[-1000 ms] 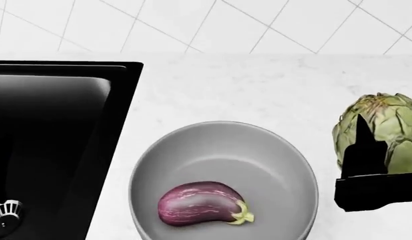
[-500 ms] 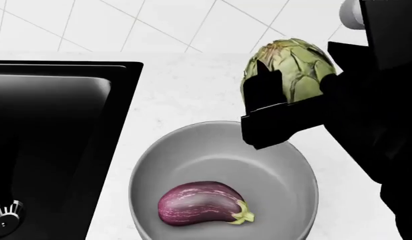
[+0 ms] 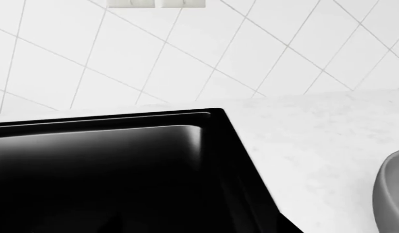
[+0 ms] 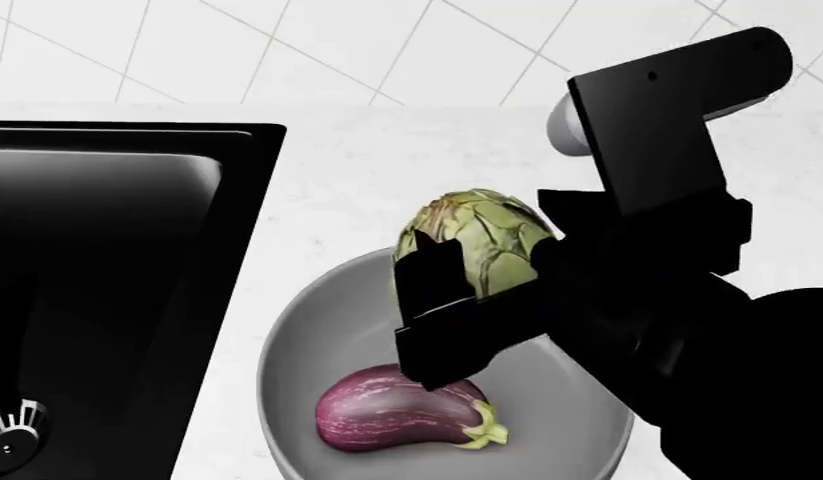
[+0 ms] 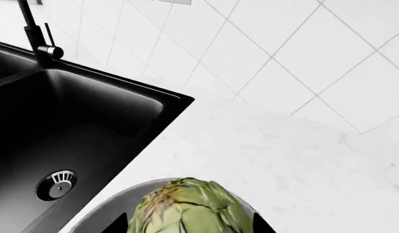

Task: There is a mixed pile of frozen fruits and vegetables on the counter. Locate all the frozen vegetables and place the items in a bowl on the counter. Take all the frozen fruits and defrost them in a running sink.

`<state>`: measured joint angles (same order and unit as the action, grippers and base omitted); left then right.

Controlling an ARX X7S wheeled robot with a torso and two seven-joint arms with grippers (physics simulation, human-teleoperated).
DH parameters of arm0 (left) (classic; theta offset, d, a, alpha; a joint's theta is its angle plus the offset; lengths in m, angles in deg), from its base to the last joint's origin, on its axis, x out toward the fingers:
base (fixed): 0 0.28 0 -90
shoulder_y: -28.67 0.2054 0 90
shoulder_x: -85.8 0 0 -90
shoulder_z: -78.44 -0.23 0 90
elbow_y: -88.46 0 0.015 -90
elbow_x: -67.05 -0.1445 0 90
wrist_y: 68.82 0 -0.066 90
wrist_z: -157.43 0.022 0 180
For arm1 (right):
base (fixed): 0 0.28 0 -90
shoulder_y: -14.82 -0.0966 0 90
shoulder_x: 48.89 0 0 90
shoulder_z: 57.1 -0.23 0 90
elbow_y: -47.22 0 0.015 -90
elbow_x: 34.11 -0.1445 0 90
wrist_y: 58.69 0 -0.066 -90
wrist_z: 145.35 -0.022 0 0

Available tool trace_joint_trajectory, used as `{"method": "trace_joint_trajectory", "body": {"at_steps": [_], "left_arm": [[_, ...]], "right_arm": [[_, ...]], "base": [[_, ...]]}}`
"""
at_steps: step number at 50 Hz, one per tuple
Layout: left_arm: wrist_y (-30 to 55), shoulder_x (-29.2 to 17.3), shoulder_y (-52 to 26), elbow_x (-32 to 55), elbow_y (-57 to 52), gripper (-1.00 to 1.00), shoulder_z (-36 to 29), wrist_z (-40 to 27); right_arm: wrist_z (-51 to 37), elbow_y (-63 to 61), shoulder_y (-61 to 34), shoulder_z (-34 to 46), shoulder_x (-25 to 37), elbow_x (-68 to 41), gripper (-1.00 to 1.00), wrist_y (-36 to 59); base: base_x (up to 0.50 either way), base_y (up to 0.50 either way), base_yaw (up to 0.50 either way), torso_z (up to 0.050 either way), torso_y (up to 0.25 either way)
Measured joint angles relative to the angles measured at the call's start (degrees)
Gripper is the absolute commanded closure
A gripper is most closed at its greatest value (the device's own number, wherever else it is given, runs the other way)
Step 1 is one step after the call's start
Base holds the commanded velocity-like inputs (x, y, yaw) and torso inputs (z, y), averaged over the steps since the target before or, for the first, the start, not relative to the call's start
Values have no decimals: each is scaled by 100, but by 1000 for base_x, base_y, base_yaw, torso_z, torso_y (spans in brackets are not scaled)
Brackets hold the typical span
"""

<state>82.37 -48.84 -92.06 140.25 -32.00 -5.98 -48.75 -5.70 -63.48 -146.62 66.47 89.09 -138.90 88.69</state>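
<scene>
My right gripper (image 4: 489, 252) is shut on the pale green artichoke (image 4: 475, 240), the frozen vegetable, and holds it just above the far side of the grey bowl (image 4: 283, 340). In the right wrist view the artichoke (image 5: 189, 208) fills the space between the two black fingers, over the bowl's rim (image 5: 99, 216). A purple striped eggplant (image 4: 398, 408) lies in the bowl. The black sink (image 4: 104, 260) is at the left, with its faucet (image 5: 34, 34) and drain (image 5: 57, 183). No frozen fruits are in view. My left gripper's fingertips show at the bottom edge of the left wrist view.
White counter (image 4: 384, 170) runs between the sink and the bowl and back to the tiled wall (image 4: 318, 50). The left wrist view looks over the sink basin (image 3: 108, 174) and catches the bowl's edge (image 3: 390, 194). My right arm (image 4: 678, 300) covers the counter's right side.
My right gripper has lifted the artichoke off the counter at the right, carried it left, and lowered it over the bowl. The eggplant and bowl have stayed put.
</scene>
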Motion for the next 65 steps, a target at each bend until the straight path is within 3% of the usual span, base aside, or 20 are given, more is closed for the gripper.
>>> {"method": "trace_joint_trajectory", "body": {"at_steps": [30, 31, 65], "left_arm": [[-84, -16, 59, -52, 22, -100, -52, 26], [-86, -16, 61, -53, 22, -100, -52, 26], [-113, -23, -8, 7, 47, -100, -107, -28]], "right_arm": [[196, -37, 760, -74, 84, 245, 100, -305], [193, -40, 761, -76, 85, 241, -100, -306], [82, -258, -430, -102, 29, 346, -100, 84]], "base": [[0, 0, 0, 0, 0], [0, 0, 0, 0, 0], [0, 0, 0, 0, 0]]}}
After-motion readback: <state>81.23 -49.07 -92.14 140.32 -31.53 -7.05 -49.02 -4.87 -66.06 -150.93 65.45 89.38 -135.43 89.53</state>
